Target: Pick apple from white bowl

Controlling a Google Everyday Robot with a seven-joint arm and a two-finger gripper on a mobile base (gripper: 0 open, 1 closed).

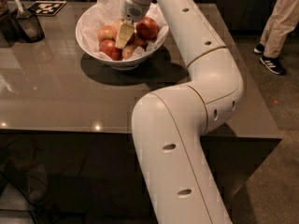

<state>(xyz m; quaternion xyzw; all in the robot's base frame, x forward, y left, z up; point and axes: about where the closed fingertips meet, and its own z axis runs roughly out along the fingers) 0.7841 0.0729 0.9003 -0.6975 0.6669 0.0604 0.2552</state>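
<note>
Tool (122, 40) low inside white bowl (92, 51)

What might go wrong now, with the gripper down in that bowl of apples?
The gripper sits among tightly packed fruit in the bowl, so it may catch or nudge the darker apple instead of the apple. The crumpled paper lining the bowl could snag and lift with it, possibly spilling fruit onto the table.
</note>
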